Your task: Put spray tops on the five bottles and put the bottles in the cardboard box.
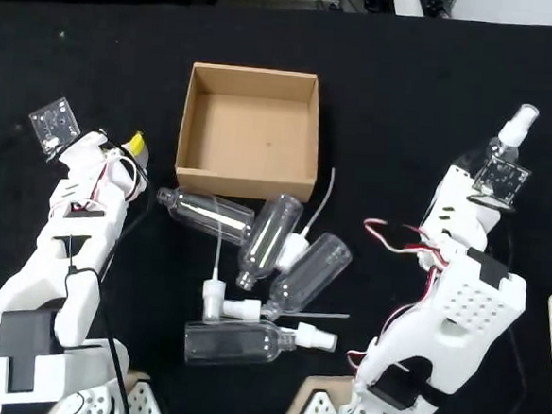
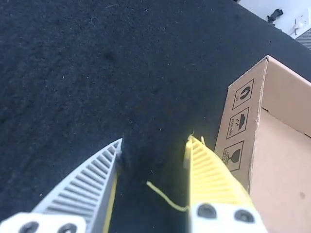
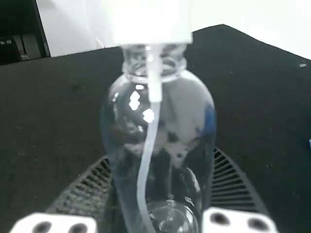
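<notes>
Right gripper (image 3: 160, 158) is opening around a spray-topped bottle (image 3: 160, 116) out at 2 o'clock. Next I'd guess it opens wider and stays out by the bottle, away from the empty cardboard box (image 1: 245, 182) at 11 and drops it in. Left gripper (image 2: 154, 145) sits part open beside the box.

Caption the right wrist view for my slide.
Right claw opening around a clear plastic bottle, white spray top at its neck.
</notes>
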Robot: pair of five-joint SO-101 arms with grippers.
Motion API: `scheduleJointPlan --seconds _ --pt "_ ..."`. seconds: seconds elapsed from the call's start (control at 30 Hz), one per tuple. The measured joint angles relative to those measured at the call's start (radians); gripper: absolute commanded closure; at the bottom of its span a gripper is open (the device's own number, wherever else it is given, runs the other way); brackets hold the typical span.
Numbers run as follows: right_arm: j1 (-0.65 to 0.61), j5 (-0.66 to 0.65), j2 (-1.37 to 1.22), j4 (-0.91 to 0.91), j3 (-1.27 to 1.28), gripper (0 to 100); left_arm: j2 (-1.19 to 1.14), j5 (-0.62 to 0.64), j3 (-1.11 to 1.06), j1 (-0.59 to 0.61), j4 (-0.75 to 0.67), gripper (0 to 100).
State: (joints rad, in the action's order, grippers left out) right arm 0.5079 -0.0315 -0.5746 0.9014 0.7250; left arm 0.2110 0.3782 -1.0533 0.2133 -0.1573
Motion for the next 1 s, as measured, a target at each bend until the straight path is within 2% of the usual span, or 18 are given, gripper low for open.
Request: scheduleJointPlan --seconds 0.1,0.23,0.3,0.47,0.8,1.0 --pt "0.0 -0.032 0.0 0.0 0.0 77.4 0.0 0.0 0.0 0.0 0.0 82" --pt "0.0 -0.06 0.0 0.0 0.0 66.3 0.0 0.0 0.0 0.0 0.0 82" --pt "0.0 -0.066 0.0 0.0 0.0 64.5 0.0 0.0 0.0 0.0 0.0 82" --pt "0.0 -0.069 0.017 0.0 0.052 64.5 0.0 0.0 0.0 0.0 0.0 82" --pt "0.0 -0.069 0.236 0.0 0.187 64.5 0.0 0.0 0.0 0.0 0.0 82" --pt "0.0 -0.069 0.29 -0.009 0.198 74.0 0.0 0.0 0.0 0.0 0.0 82"
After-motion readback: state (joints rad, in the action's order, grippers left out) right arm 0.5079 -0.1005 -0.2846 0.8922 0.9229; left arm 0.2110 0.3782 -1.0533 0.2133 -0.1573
